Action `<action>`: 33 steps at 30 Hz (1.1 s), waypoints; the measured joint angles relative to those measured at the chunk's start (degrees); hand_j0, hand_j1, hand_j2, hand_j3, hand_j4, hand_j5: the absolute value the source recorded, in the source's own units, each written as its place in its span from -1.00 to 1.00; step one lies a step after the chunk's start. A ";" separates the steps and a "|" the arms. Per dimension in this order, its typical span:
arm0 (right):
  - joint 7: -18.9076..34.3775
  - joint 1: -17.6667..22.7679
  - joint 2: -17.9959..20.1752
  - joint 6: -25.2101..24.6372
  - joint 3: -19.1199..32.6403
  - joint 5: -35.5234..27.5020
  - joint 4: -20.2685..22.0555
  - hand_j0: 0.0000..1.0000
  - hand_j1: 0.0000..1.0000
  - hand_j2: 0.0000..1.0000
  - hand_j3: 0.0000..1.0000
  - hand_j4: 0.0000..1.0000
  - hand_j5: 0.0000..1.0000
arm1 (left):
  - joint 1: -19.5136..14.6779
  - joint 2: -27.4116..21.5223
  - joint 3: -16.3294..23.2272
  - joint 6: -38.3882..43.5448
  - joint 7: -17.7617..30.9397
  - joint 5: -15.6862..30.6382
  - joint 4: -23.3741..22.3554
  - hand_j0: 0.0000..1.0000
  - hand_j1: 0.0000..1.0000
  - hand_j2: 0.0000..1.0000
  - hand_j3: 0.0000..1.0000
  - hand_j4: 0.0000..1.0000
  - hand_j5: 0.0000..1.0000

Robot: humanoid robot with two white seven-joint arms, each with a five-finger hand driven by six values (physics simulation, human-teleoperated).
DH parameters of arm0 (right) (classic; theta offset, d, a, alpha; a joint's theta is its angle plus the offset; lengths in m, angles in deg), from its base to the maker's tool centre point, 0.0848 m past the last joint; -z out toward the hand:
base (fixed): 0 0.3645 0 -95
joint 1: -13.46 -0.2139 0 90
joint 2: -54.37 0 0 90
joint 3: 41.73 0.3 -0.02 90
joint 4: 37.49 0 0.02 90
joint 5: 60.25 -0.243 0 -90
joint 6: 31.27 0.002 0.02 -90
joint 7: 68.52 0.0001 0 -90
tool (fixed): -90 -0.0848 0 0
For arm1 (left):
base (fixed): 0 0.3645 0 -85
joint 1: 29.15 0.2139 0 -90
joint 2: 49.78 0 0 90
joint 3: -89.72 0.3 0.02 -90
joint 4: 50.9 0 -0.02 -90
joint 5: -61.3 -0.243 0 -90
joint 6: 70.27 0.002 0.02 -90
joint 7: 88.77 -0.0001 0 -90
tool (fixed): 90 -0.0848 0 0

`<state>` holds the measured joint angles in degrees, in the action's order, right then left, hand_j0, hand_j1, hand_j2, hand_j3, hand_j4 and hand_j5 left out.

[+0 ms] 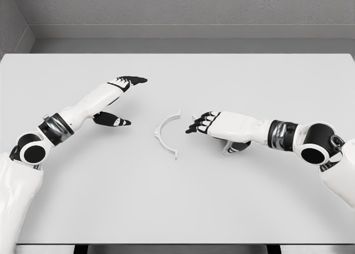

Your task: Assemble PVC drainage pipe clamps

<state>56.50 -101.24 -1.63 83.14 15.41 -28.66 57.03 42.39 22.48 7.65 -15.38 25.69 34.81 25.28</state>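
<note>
White tabletop [177, 209]: half-ring clamp [166, 133] lies mid-table, right hand [206, 122] just beside it, fingers loosely curled, holding the other half-ring clamp; left hand [119, 98] spread, holding nothing.

No readable text, label, brand, number or sign anywhere in the head view.
</note>
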 measured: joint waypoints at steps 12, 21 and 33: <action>0.00 0.00 -0.85 -0.12 -0.22 0.04 0.37 1.00 1.00 1.00 1.00 1.00 1.00 | 0.00 0.00 0.00 0.00 0.00 0.00 0.02 1.00 1.00 1.00 1.00 1.00 1.00; 0.00 0.00 -1.46 -0.12 -0.39 0.00 0.42 1.00 1.00 1.00 1.00 1.00 1.00 | 0.00 0.00 0.00 0.00 0.00 0.00 0.02 1.00 1.00 1.00 1.00 1.00 1.00; 0.00 -0.18 -2.23 -0.19 -0.47 -0.03 0.45 1.00 1.00 1.00 1.00 1.00 1.00 | 0.09 0.44 -0.07 0.00 0.00 0.00 0.10 1.00 1.00 1.00 1.00 1.00 1.00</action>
<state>56.50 -101.42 -3.87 82.94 14.94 -28.69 57.48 42.48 22.92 7.58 -15.38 25.69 34.81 25.38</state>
